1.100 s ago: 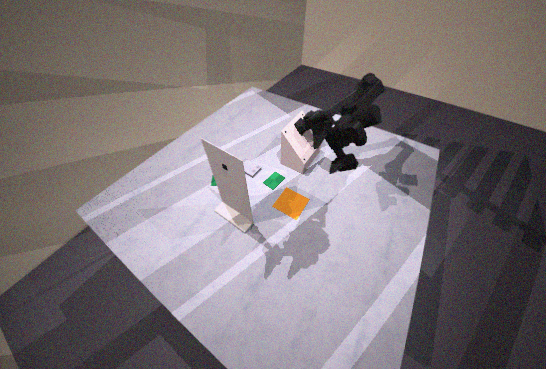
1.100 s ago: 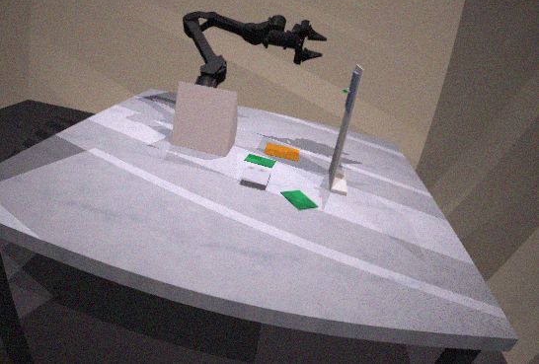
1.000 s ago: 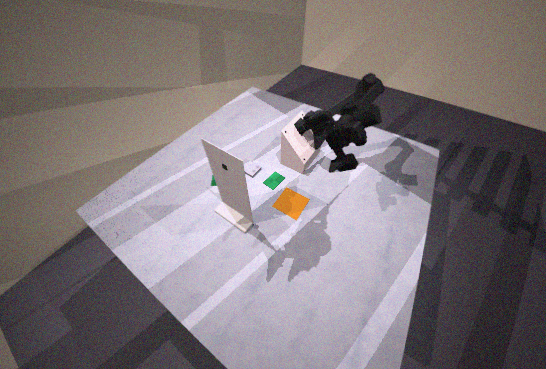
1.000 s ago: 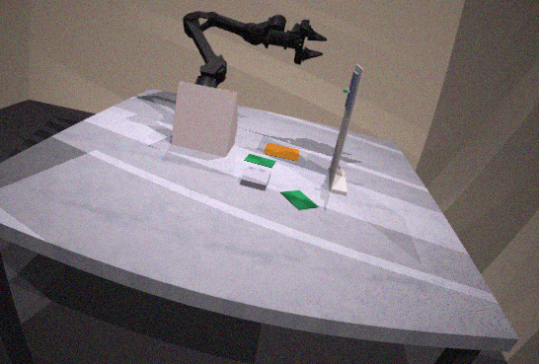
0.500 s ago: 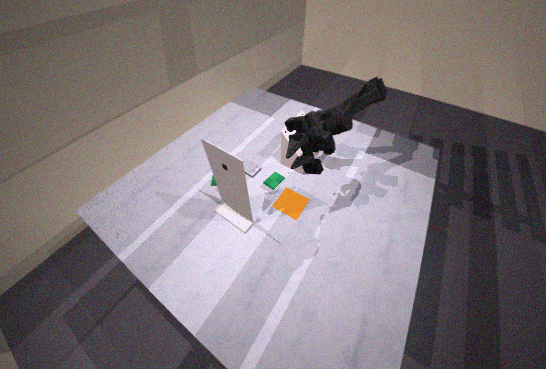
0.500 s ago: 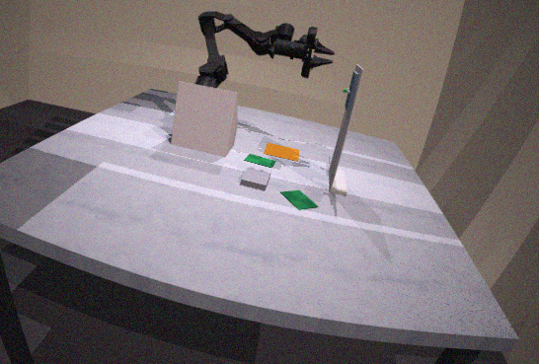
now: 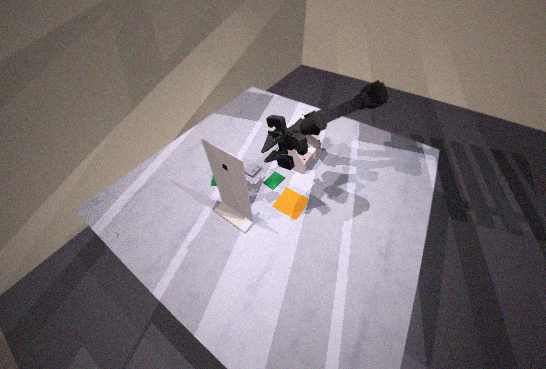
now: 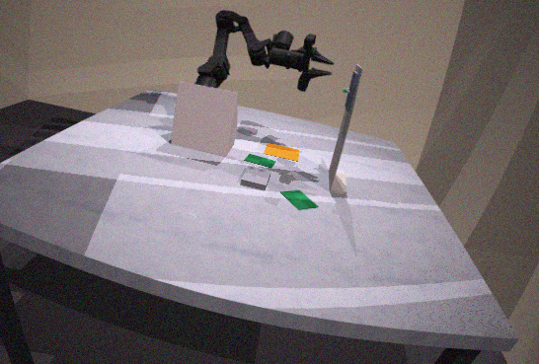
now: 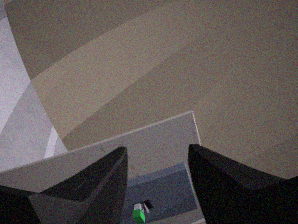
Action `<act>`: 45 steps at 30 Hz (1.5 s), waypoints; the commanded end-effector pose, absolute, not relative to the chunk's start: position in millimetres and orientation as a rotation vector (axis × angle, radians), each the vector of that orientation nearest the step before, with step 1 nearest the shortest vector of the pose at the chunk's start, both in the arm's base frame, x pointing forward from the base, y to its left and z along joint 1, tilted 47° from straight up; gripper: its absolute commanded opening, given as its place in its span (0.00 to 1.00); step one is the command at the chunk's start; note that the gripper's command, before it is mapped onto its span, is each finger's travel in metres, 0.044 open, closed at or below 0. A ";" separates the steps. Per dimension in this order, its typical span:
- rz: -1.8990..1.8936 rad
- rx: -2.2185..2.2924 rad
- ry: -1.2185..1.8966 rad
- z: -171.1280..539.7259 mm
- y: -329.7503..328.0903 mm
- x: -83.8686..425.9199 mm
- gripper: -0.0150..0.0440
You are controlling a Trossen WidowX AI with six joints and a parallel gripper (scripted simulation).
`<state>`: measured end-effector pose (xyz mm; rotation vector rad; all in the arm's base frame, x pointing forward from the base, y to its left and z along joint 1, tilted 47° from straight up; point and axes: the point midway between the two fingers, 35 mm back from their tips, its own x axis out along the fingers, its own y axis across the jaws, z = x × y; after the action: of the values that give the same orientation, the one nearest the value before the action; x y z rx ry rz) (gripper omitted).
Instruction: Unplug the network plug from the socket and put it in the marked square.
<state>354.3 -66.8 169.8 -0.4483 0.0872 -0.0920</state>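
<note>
One black six-joint arm point(image 7: 345, 106) reaches in the top view from the bench's far edge toward a pale upright panel point(image 7: 227, 176) near the bench middle; its black parallel-jaw gripper point(image 7: 270, 151) hangs in the air short of the panel, touching nothing. Two flat green patches point(image 7: 273, 180), an orange patch point(image 7: 290, 202) and a small grey block lie on the pale table point(image 7: 310, 279) between panel and arm base, beside a beige block point(image 7: 307, 155).

From the exterior view the gripper point(image 8: 321, 68) sits level with the panel's point(image 8: 346, 122) top, apart from a small green network plug point(image 8: 346, 91) protruding from its face.

At the wrist, both dark fingers frame the plug point(image 9: 139, 213) seated in its socket; they stand partly closed with nothing between them
</note>
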 end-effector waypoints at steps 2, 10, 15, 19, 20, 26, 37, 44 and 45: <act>-0.093 -0.510 0.129 141.0 -75.6 344.7 0.52; -0.104 -0.612 0.182 105.3 -89.3 324.8 0.52; -0.108 -0.674 0.215 86.8 -95.3 309.3 0.52; -0.110 -0.722 0.241 74.3 -98.7 295.9 0.52; -0.110 -0.733 0.248 71.6 -99.4 292.4 0.52; -0.111 -0.751 0.258 67.7 -100.5 290.2 0.52; -0.112 -0.750 0.255 68.3 -101.5 340.5 0.52; -0.112 -0.750 0.254 68.6 -101.0 349.7 0.52; -0.112 -0.750 0.254 68.6 -101.1 351.3 0.52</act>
<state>345.7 -100.9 68.9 -0.7534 0.2537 -0.1107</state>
